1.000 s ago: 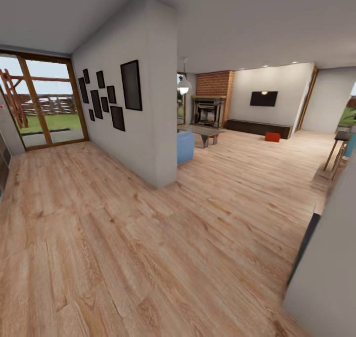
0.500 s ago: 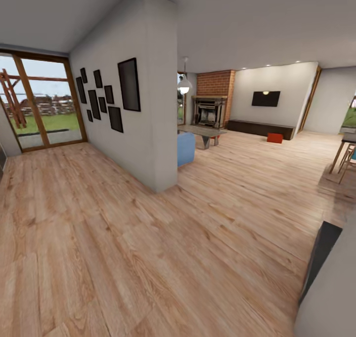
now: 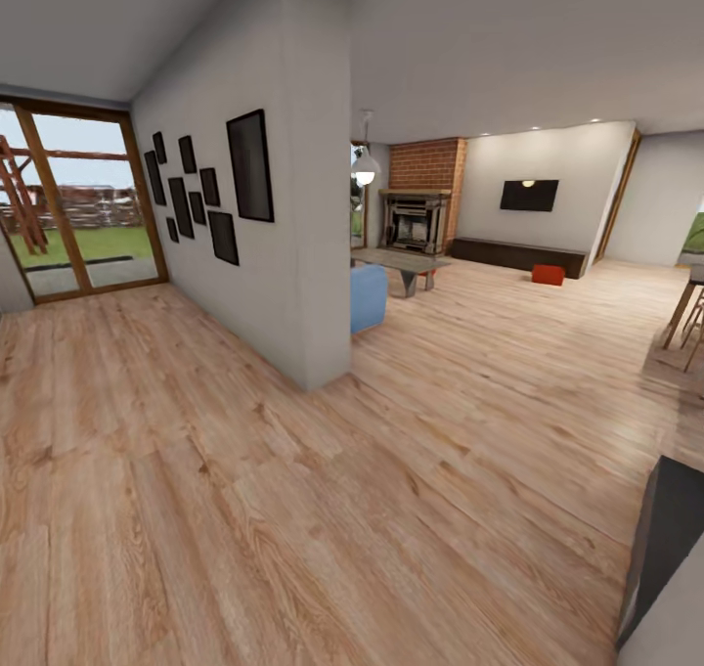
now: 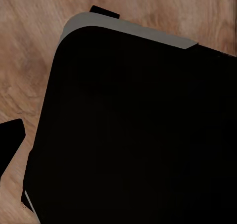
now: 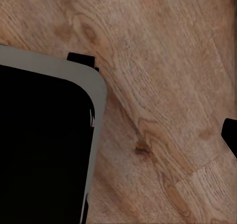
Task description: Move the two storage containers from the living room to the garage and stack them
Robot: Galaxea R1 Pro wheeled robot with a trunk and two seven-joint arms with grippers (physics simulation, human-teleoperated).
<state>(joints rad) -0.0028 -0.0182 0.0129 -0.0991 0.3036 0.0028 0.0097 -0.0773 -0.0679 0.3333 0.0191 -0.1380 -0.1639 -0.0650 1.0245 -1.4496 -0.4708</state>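
One orange-red storage container (image 3: pixel 548 274) sits on the light wood-plank floor far off in the living room, in front of the low dark bench under the black wall TV (image 3: pixel 529 195). A small red patch (image 3: pixel 426 277) shows under the coffee table; it is too small to identify. In the left wrist view a dark fingertip (image 4: pixel 10 140) sits at the picture's edge, over bare planks beside my black base (image 4: pixel 138 135). The right wrist view has a dark fingertip (image 5: pixel 230 135) at its edge too, above bare planks. Nothing is between the fingers of either gripper.
A white partition wall (image 3: pixel 293 206) hung with black frames stands ahead at left, a blue sofa end (image 3: pixel 368 296) behind it. Wood-framed glass doors (image 3: pixel 68 206) are far left. A dark-edged grey wall corner (image 3: pixel 665 549) is close at right. Wooden table legs (image 3: pixel 684 314) stand far right.
The whole head view has shifted: the near right wall corner slid toward the picture's edge and the glass doors drifted left. The container itself has not moved.
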